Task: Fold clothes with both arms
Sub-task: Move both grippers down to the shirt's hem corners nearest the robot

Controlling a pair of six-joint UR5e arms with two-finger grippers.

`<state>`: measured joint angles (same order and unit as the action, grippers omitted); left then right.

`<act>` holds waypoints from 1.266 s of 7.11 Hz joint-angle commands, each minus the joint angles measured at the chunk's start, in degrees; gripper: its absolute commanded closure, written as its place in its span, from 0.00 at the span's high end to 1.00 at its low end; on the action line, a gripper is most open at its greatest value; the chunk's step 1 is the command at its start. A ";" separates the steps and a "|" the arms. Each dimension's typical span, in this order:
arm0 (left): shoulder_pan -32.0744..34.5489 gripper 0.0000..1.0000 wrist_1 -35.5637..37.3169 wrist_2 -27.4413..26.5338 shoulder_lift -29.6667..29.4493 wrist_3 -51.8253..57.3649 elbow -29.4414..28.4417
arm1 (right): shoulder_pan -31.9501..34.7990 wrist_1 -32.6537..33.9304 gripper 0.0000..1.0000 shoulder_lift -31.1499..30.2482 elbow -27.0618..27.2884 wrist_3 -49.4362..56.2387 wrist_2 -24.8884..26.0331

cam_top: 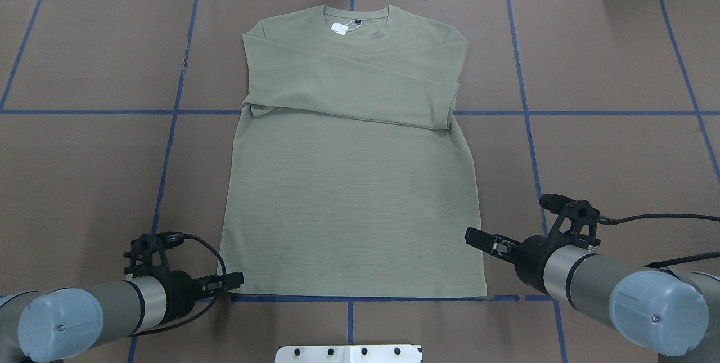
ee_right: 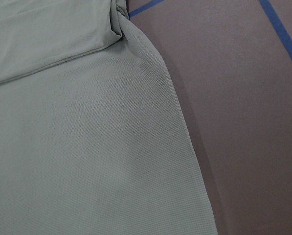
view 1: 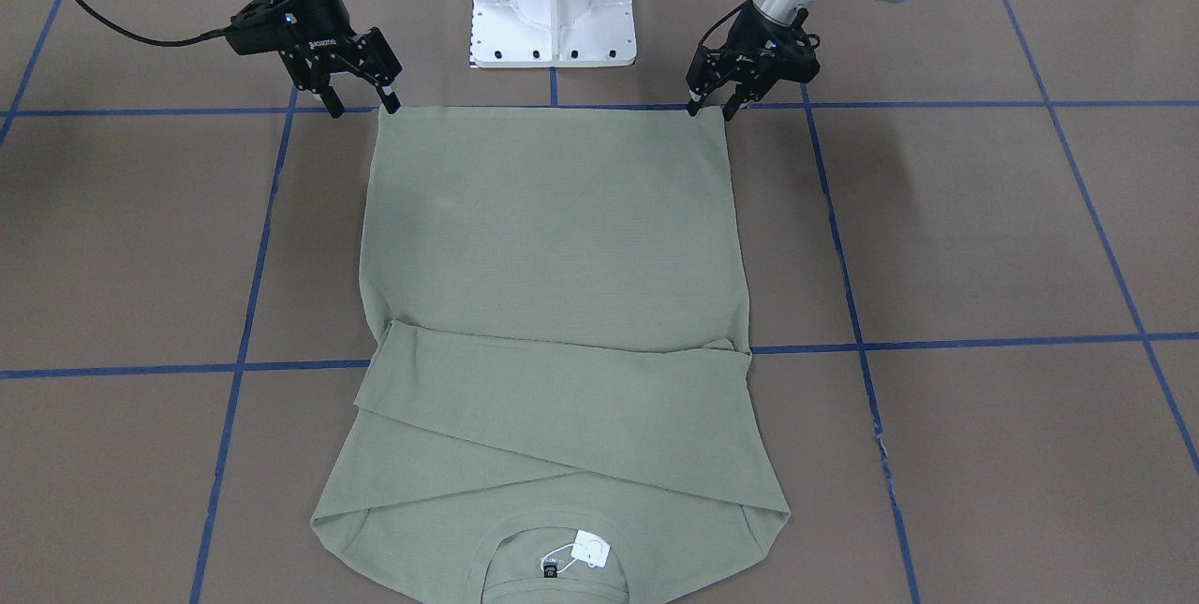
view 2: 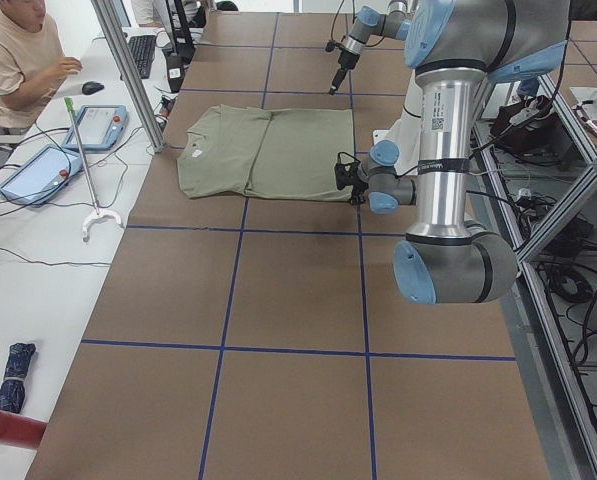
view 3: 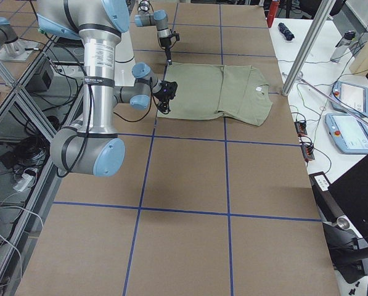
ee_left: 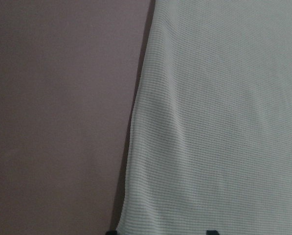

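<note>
Overhead exterior shows the shirt [cam_top: 349,200] lying flat in the middle of the table [cam_top: 607,155]. Its neckline points away from the robot and its hem [cam_top: 349,294] runs along the blue tape line [cam_top: 349,299] nearest the base. Both sleeves [cam_top: 349,79] are folded in across the chest, one crossing over the other, so the outline is a neat block slightly wider at the hem. The white tag [cam_top: 339,27] shows at the collar. That first stage looks finished.

The body is still at full length, and no crosswise fold has been made. What remains, as I judge it, is to bring the hem up toward the neckline, perhaps more than once, to make a compact stack.

The arms look set for that step. In the front-facing view the left gripper [view 1: 712,108] is at the hem corner on its side, and the right gripper [view 1: 363,106] is at the other corner. Both have their jaws spread and grasp nothing. The cloth at each corner lies flat, with no lift or pinch showing. I cannot tell whether any fingertip touches the fabric.

So the task sits roughly at the midpoint: sleeves are in, the corner grasps are not yet made, and the lengthwise folding is still to be done.
</note>
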<state>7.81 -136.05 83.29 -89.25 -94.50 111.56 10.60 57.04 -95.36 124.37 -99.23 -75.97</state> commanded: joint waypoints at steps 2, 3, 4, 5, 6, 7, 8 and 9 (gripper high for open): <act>0.01 0.00 -0.09 -0.14 -0.31 -0.07 -0.11 | -0.14 0.00 0.97 0.00 -0.26 0.00 0.11; 0.01 0.00 -0.09 -0.41 -0.14 0.02 0.06 | -0.32 0.00 0.94 0.00 -0.79 -0.09 0.46; 0.19 0.00 -0.09 -0.49 -0.13 0.02 0.84 | -1.10 0.52 0.81 0.52 -1.49 -2.00 0.47; 0.45 0.00 -0.09 -0.41 -0.31 0.02 2.77 | -1.28 0.70 0.76 0.70 -1.76 -6.37 0.21; 0.54 0.00 -0.09 -0.15 -0.40 -0.06 5.83 | -2.59 1.49 0.74 0.70 -2.11 -9.29 0.29; 0.89 0.00 -0.18 -0.14 -0.48 -0.15 7.69 | -3.65 6.80 0.74 2.09 -1.94 -14.71 0.90; 1.24 0.00 -0.26 -0.23 -0.83 -0.24 8.23 | -5.14 10.60 0.74 3.59 -1.76 -17.29 2.30; 2.03 0.00 -0.35 -0.14 -1.45 -0.24 8.23 | -6.63 13.59 0.72 4.12 -1.76 -21.06 2.84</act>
<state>9.11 -136.31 83.10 -90.12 -94.71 119.34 5.67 66.75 -92.21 122.54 -116.06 -74.00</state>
